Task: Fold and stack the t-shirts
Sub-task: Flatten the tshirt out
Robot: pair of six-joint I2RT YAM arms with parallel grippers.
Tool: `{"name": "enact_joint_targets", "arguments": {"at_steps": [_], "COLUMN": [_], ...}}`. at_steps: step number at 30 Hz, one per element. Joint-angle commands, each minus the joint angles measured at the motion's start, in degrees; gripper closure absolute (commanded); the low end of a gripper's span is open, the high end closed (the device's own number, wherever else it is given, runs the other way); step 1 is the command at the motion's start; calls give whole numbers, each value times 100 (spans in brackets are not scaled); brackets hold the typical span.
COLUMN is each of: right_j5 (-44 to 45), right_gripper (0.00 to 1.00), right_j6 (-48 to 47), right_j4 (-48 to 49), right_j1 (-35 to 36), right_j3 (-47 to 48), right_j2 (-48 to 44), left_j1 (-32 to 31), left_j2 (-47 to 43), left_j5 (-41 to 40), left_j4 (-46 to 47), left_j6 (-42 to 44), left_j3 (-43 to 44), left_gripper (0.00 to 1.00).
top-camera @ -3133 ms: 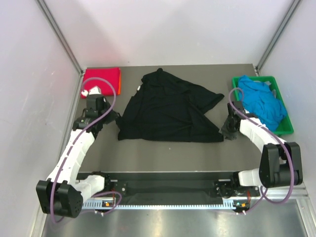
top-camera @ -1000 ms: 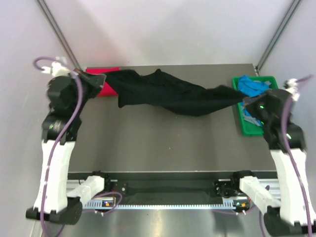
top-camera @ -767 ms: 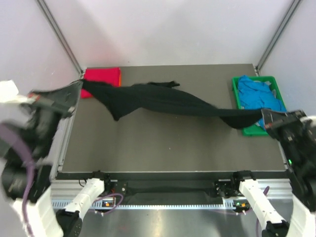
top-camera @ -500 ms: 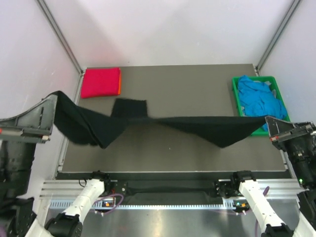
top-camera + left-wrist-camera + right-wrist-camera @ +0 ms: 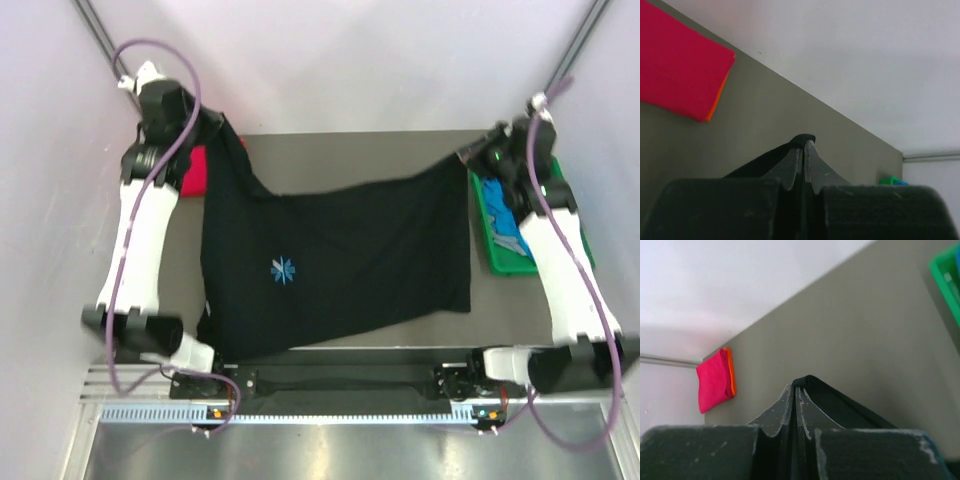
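The large black t-shirt [image 5: 340,250] hangs spread out over the table, a small blue emblem [image 5: 284,269] on its front. My left gripper [image 5: 222,125] is shut on its far left corner and my right gripper [image 5: 468,160] is shut on its far right corner. Both are raised near the back. In the left wrist view the left gripper [image 5: 804,145] pinches a black fold [image 5: 765,159]. The right gripper [image 5: 796,389] pinches black cloth [image 5: 845,407] too. A folded magenta-red t-shirt [image 5: 677,75] lies on an orange one [image 5: 730,371] at the back left. Bright blue t-shirts [image 5: 505,195] lie in the crate.
A green plastic crate [image 5: 497,255] stands at the right edge, partly behind my right arm. The black shirt's lower hem [image 5: 300,345] reaches the table's near edge. Pale walls close in the back and both sides.
Both arms swung up and back from low near the front. The black shirt, stretched like a rope between them half a second ago, now hangs spread open with its emblem showing.
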Motion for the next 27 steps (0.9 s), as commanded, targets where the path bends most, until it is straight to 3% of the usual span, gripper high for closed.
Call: {"name": "enact_joint_targets", "arguments": {"at_steps": [1,5,8,13,22,27], "right_j5": [-182,-50,3,-23,-243,-76], "right_gripper": [100,100,100,100,100,100], "right_j6": [-608,-899,-944,-742,-512,-689], "right_j4": [994,237,-132,-335,-1011,-2118], "right_j1": [-32,-67,-145,-199,-199,-199], "right_j3": [1611,3728,4408,4148,2469,2898], "right_j2": [688,1619,1701,825,-1828,-2614], "left_j1": [368,589,589,589,589,589], "left_j2": [419,947,826,228,-2162,-2910], "left_j5": [-52,291,774,820,-34,-15], "left_j4": [1001,887,1185,932,553,-218], "left_j6": [19,-210,-517,-474,-517,-746], "left_j3": [1253,2484,2706,2636,1275,1606], "left_gripper": [100,100,100,100,100,100]}}
